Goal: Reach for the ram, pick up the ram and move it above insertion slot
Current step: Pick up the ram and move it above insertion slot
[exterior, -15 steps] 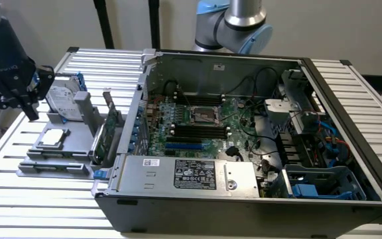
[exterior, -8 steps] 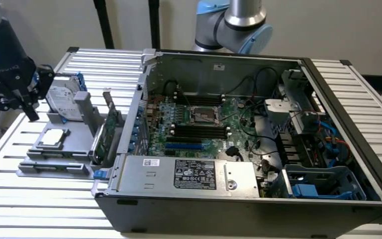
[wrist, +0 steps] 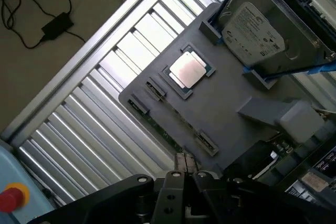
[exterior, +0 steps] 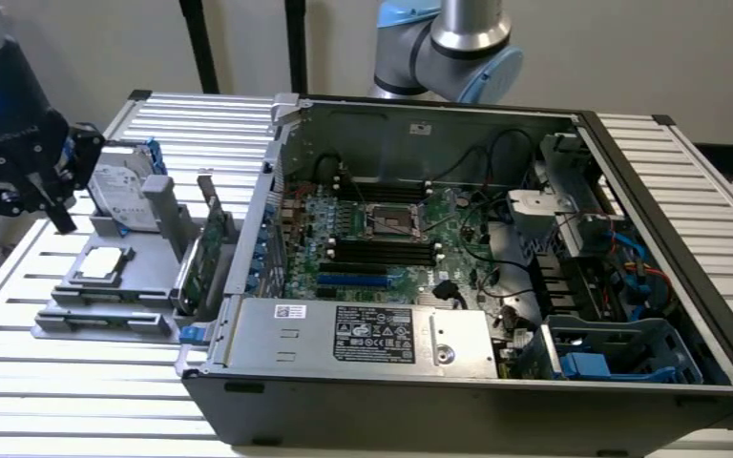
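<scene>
The ram (wrist: 166, 130) is a thin green stick standing on edge in a holder along the rim of the grey tray (wrist: 226, 108), between small grey clips. My gripper (wrist: 184, 162) is shut with nothing in it, its tips hovering well above the tray. In the exterior view the black gripper (exterior: 58, 212) hangs over the tray's (exterior: 137, 277) side at the exterior view's left, beside the hard drive. The motherboard's black insertion slots (exterior: 380, 250) lie inside the open computer case (exterior: 469, 382), well away from the gripper.
The tray also holds a silver hard drive (exterior: 122, 181), a processor chip (exterior: 102, 262) and an upright green expansion card (exterior: 214, 250). The case wall rises just beyond the card. Everything sits on a ribbed metal table (exterior: 73, 382). A red button (wrist: 11, 198) shows near the table's edge.
</scene>
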You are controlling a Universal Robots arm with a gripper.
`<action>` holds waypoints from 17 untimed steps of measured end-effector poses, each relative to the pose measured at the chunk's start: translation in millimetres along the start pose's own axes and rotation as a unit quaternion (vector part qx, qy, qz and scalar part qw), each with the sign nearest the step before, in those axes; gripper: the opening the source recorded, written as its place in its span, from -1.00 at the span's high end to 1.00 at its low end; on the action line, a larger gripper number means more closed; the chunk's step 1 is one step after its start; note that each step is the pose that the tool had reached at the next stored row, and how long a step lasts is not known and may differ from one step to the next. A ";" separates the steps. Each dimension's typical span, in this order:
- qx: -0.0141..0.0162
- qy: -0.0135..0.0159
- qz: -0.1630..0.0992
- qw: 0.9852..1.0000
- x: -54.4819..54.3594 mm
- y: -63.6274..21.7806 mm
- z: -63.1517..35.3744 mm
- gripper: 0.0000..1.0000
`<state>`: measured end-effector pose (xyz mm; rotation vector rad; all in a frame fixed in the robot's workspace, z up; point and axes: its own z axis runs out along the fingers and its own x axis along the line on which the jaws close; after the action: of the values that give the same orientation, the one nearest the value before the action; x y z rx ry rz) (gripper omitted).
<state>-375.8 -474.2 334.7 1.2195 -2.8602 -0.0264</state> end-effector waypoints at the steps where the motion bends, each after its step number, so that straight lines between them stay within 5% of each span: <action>1: 0.000 0.000 -0.009 1.000 0.0 0.0 0.3 0.79; 9: 0.002 0.002 -0.082 0.997 -0.1 -0.1 4.1 0.79; 17: 0.004 0.004 -0.154 0.988 -0.2 -0.3 8.9 0.79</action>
<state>-375.8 -474.2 325.8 1.6440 -2.6366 -0.0184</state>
